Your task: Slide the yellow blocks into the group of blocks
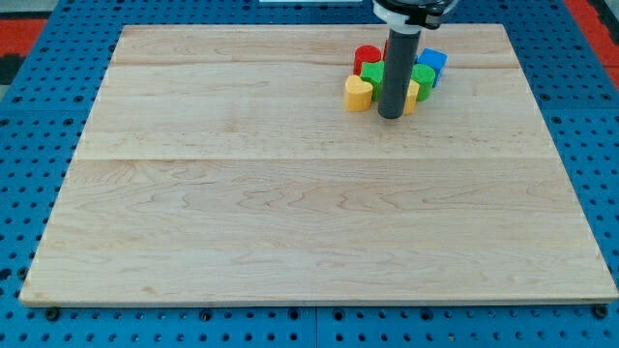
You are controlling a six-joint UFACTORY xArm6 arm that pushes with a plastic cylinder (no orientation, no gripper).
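A tight group of blocks sits near the top of the wooden board (290, 213), right of centre. A yellow heart-shaped block (358, 93) is at the group's left front. A second yellow block (412, 94) peeks out right of the rod. A red cylinder (367, 56) and a green block (372, 73) are behind the yellow heart. Another green block (423, 75) and a blue block (432, 63) are at the right. My tip (391, 116) rests on the board at the group's front edge, between the two yellow blocks. The rod hides the group's middle.
The board lies on a blue perforated table (29, 145). A red surface shows in the view's top left corner (24, 24) and top right corner (595, 19).
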